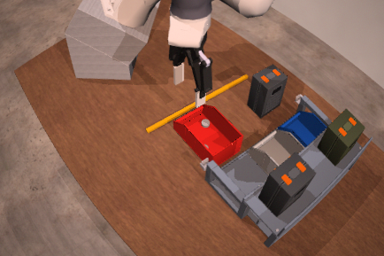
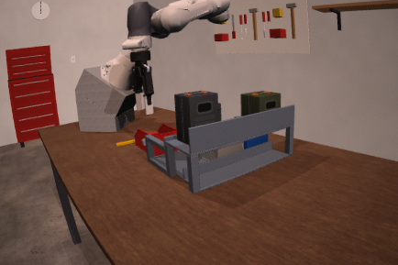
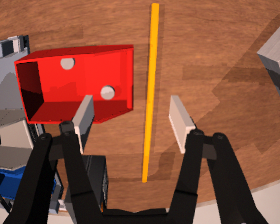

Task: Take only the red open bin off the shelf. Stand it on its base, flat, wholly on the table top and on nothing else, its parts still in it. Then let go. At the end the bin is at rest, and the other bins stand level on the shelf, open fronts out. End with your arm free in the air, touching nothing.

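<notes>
The red open bin [image 1: 217, 140] [image 3: 86, 80] stands upright on the table in front of the shelf [image 1: 318, 168] [image 2: 243, 126], near its left front corner. It looks level; whether it touches the shelf I cannot tell. Two round grey parts [image 3: 67, 63] [image 3: 107, 92] lie in it. In the exterior view the shelf partly hides it. The beige bin [image 1: 276, 145] and the blue bin [image 1: 305, 127] [image 2: 256, 142] sit side by side in the shelf, apparently level, open fronts outward. My gripper [image 1: 189, 88] [image 2: 144, 104] [image 3: 131, 106] is open and empty, above and beside the bin's front end.
A yellow bar [image 1: 172, 117] [image 3: 151, 90] lies across the table under the gripper. A dark case [image 1: 268, 93] stands on the table near the blue bin. Another dark case [image 1: 288, 186] and a green case [image 1: 342, 137] [image 2: 261, 99] stand on top of the shelf.
</notes>
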{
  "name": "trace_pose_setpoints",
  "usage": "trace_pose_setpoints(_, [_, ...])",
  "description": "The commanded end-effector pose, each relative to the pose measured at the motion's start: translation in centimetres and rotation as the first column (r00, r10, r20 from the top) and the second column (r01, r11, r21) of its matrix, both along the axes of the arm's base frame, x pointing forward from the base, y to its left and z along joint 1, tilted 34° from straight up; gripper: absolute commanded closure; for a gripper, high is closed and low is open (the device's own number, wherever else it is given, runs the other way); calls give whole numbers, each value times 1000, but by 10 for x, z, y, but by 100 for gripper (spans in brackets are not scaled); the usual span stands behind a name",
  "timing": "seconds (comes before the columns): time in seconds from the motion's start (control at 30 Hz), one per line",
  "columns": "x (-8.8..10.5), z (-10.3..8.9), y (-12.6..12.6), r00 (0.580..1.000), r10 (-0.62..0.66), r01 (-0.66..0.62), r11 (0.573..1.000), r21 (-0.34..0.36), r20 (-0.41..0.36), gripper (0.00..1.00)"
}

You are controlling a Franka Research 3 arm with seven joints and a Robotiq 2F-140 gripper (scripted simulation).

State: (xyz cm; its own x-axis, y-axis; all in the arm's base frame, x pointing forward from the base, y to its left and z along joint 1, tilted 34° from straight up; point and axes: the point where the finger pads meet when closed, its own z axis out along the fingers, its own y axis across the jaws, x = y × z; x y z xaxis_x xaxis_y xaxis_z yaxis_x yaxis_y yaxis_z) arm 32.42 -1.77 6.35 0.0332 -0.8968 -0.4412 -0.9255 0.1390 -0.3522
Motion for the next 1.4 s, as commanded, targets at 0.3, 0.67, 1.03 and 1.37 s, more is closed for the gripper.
trace_pose_setpoints(0.3, [-2, -1, 0, 1000, -9, 10, 1000, -14, 14, 43])
trace_pose_setpoints(0.67, [-3, -1, 1, 1000, -12, 12, 1000, -18, 17, 43])
trace_pose_setpoints(1.03, [-3, -1, 1, 1000, -12, 12, 1000, -18, 17, 43])
trace_pose_setpoints(1.37, [-1, 0, 0, 1000, -4, 5, 1000, -8, 7, 43])
